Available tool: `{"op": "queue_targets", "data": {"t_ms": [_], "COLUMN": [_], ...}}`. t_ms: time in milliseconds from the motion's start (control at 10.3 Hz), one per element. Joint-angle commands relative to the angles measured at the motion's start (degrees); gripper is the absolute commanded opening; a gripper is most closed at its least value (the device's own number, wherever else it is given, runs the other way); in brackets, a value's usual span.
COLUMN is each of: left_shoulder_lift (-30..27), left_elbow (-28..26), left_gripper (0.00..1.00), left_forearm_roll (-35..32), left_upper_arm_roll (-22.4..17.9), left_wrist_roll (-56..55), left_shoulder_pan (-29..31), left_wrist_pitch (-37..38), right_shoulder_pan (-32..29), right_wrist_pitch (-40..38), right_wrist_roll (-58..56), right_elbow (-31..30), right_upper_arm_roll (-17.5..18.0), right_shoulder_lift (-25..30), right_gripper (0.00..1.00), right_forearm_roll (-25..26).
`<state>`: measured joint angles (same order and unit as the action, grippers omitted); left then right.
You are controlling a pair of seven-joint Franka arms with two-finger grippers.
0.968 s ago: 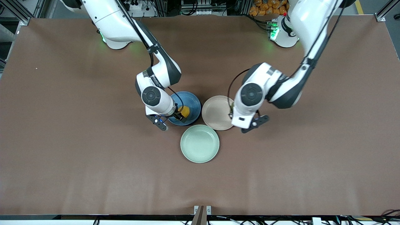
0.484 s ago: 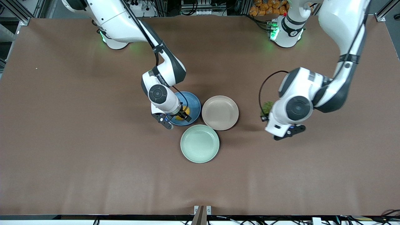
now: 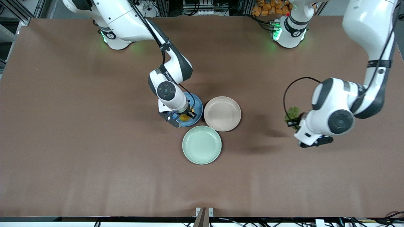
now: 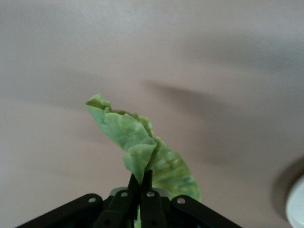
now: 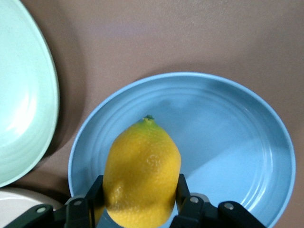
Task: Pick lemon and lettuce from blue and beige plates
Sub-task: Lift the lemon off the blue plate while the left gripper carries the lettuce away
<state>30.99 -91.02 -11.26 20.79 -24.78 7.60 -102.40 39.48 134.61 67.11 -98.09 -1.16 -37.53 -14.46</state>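
My right gripper [image 3: 185, 117] is shut on the yellow lemon [image 3: 184, 118] and holds it over the blue plate [image 3: 196, 108]. In the right wrist view the lemon [image 5: 141, 172] sits between the fingers above the blue plate [image 5: 228, 142]. My left gripper [image 3: 292, 121] is shut on the green lettuce leaf [image 3: 293, 113] and holds it over bare table toward the left arm's end. In the left wrist view the lettuce [image 4: 142, 147] hangs from the closed fingertips. The beige plate [image 3: 222, 113] lies bare beside the blue plate.
A pale mint-green plate [image 3: 202, 144] lies nearer the front camera, touching the blue and beige plates; its rim shows in the right wrist view [image 5: 23, 95]. Brown table surface [image 3: 94, 157] spreads all around.
My left gripper has carried the lettuce off the beige plate toward the left arm's end of the table. My right gripper has shifted a little over the blue plate and closed on the lemon.
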Motion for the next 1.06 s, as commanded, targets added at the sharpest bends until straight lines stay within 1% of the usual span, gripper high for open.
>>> {"op": "queue_targets", "data": {"t_ms": [0, 97, 194, 290, 387, 484, 581, 677, 774, 968], "left_shoulder_lift": [4.2, 6.3, 7.6, 8.3, 8.2, 7.7, 7.1, 5.2, 2.2, -4.4], "left_elbow": [-1.3, -1.3, -1.3, -1.1, -1.1, -1.1, -0.8, -0.6, -0.6, 0.8], "left_gripper": [0.0, 0.0, 0.0, 0.02, 0.62, 1.0, 1.0, 1.0, 1.0, 1.0], "left_forearm_roll": [-5.1, -5.3, -5.3, -5.3, -5.4, -5.4, -5.4, -5.4, -5.4, -5.3], "left_upper_arm_roll": [0.8, 0.8, 0.8, 0.7, 0.8, 0.8, 0.8, 0.9, 0.9, 1.4], "left_wrist_roll": [2.0, 2.0, 2.0, 1.9, 1.9, 1.9, 1.8, 1.8, 2.0, 2.6], "left_shoulder_pan": [2.1, 2.4, 2.7, 2.4, 2.4, 2.3, 2.2, 2.1, 2.2, 2.2], "left_wrist_pitch": [-5.2, -7.1, -8.9, -9.4, -9.4, -9.3, -8.9, -8.5, -7.1, -0.3], "right_shoulder_pan": [0.0, 0.0, -0.4, -1.2, -2.6, -4.6, -6.5, -9.0, -10.9, -14.6], "right_wrist_pitch": [-1.0, -4.0, -6.6, -8.7, -9.4, -11.6, -13.0, -13.7, -14.3, -15.1], "right_wrist_roll": [0.6, 0.2, 0.1, -0.4, -3.2, -7.4, -11.3, -15.7, -20.2, -26.6], "right_elbow": [0.5, 0.9, 0.9, 1.0, 0.8, 0.8, 0.8, 0.7, 0.6, 0.4], "right_upper_arm_roll": [-1.2, -2.8, -3.3, -3.8, -4.0, -4.0, -4.2, -4.2, -4.3, -4.6], "right_shoulder_lift": [1.5, 2.5, 4.3, 5.7, 7.1, 8.3, 9.4, 10.0, 10.2, 10.3], "right_gripper": [0.0, 0.0, 0.0, 0.0, 0.0, 0.0, 0.0, 0.0, 0.0, 0.0], "right_forearm_roll": [0.3, 2.0, 5.2, 6.9, 7.8, 7.9, 8.0, 8.0, 8.7, 13.7]}}
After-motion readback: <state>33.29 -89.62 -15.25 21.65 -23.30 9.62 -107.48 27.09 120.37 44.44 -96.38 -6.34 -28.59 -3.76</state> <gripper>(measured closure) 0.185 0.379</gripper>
